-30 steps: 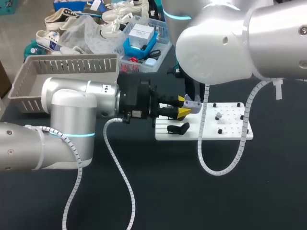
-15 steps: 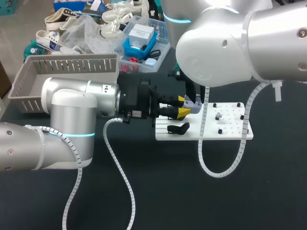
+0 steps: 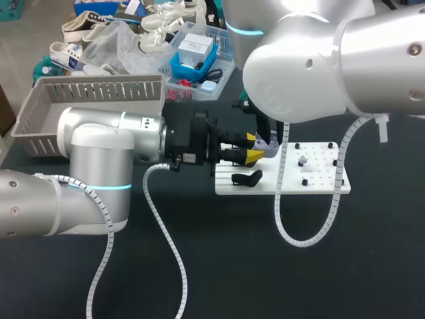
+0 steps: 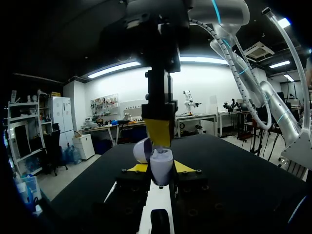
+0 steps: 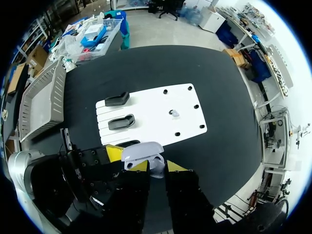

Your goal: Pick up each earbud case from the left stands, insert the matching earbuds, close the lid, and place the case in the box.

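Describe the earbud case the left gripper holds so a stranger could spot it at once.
On the black table, find the flat white board. Over its left end in the head view, the left gripper holds a small pale lilac earbud case between its yellow tips. It is lilac, lid open; the neighbouring black stands sit empty on the board.

A: Item one?
B: Table [image 3: 372, 266], black matte top.
A: Item two?
B: White board [image 3: 325, 185], lying flat on the table, right of centre. Grooved at its left end, with small black studs [image 3: 305, 182] scattered over its right half.
A: Anything further?
B: Clear tray [image 3: 222, 66] at the table's far edge, holding a blue bin [image 3: 182, 66] and a white carton [image 3: 198, 45]. Cannot tell whether it rests on the table.
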You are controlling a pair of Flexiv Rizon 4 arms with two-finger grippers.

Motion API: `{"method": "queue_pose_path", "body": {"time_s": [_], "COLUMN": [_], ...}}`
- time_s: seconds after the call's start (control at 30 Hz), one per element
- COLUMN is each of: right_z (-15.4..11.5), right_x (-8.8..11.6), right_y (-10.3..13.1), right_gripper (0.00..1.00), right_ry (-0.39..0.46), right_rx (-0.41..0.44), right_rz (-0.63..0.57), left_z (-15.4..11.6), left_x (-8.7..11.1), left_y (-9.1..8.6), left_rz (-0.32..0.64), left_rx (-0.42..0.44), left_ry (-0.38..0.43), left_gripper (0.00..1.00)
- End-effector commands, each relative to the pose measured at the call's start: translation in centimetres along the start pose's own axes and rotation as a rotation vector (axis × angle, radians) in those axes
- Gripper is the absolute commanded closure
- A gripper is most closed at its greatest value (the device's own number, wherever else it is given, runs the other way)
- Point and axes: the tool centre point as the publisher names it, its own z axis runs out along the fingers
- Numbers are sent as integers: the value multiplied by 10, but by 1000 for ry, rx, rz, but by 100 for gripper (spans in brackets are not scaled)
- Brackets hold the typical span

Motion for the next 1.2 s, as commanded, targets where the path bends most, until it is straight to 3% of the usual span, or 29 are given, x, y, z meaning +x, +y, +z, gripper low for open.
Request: {"method": "queue_pose_path", "body": {"time_s": [0.03,0.6,0.63,0.67,0.73,1.0,1.2], "right_z": [2,6,6,6,6,1,-12], "right_x": [-1,-1,-1,-1,-1,2,5], "right_y": [2,3,3,3,3,3,-5], "right_gripper": [100,100,76,64,61,64,59], "right_ry": [1,7,8,8,8,1,-47], "right_rx": [3,21,22,22,20,7,-50], "right_rz": [-1,-3,-2,-2,-1,0,3], "left_z": [0,0,0,0,0,0,0], "left_x": [0,0,0,0,0,0,0], "left_y": [0,0,0,0,0,0,0], "left_rz": [1,1,1,1,1,1,1], "left_rx": [-1,-1,-1,-1,-1,-1,-1], "left_ry": [0,0,0,0,0,0,0], "left_gripper": [100,100,100,100,100,100,100]}}
